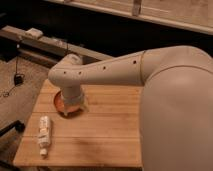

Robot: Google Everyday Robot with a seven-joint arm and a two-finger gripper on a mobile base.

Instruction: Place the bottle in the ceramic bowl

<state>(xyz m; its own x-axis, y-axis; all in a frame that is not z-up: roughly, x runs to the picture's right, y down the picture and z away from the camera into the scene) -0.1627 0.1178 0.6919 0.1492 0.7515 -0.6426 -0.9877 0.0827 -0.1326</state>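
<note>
The bottle lies on its side on the front left part of the wooden table, pale with a light label and orange marks, cap toward the front. The ceramic bowl, orange-red inside, sits at the table's left, just behind and to the right of the bottle. My gripper hangs down from the white arm and sits over the bowl, covering most of it. The gripper is well apart from the bottle.
The bulky white arm and robot body fill the right side of the view. A dark bench with a small white object runs behind the table. A cable lies on the carpet at left.
</note>
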